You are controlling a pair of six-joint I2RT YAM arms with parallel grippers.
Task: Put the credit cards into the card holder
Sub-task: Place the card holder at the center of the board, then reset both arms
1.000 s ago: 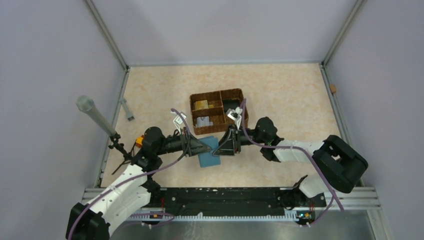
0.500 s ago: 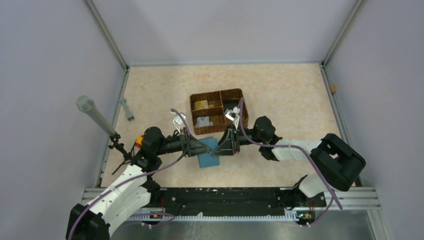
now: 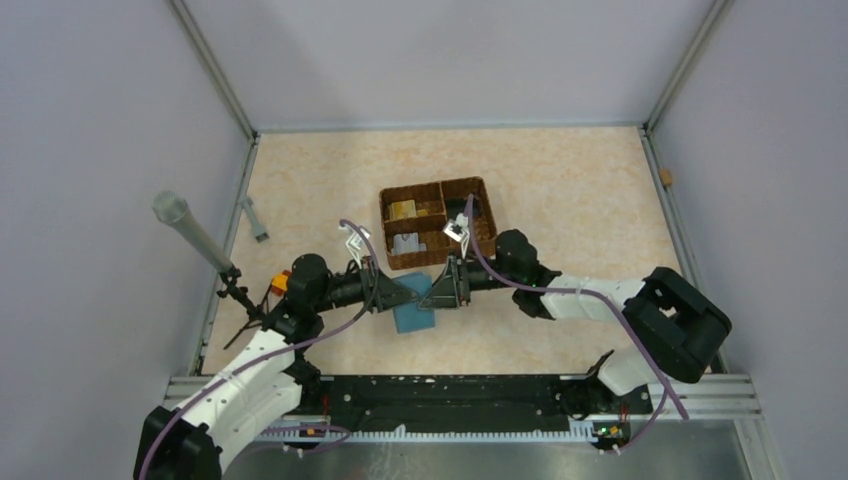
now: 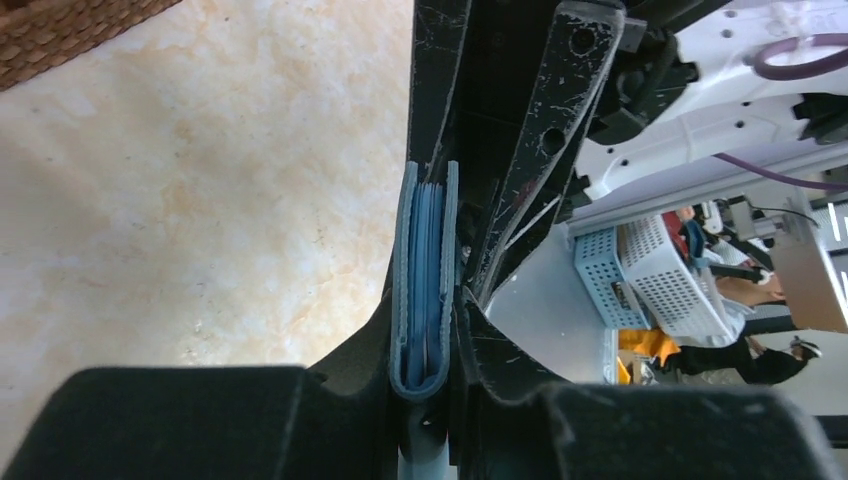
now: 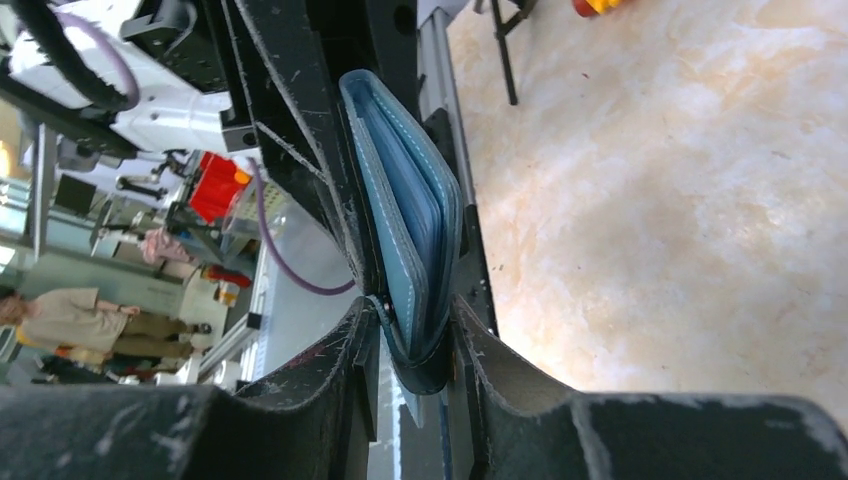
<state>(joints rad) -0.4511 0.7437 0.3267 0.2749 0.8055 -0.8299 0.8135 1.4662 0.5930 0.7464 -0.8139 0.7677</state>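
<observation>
The left fingers (image 4: 365, 350) and right fingers (image 5: 345, 350) each pinch the folded holder (image 3: 412, 312), near the basket (image 3: 486, 208). Pressing it shut seems in hand. Next comes letting go of the closed holder.

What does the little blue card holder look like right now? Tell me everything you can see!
The card holder is a small, flat teal wallet, leathery-looking, with lighter blue layers inside. It is folded nearly shut and held roughly flat, broad face up, just in front of the wicker basket. The left tool pinches one side and the right tool pinches the opposite side. Whether cards sit inside, I cannot tell.
</observation>
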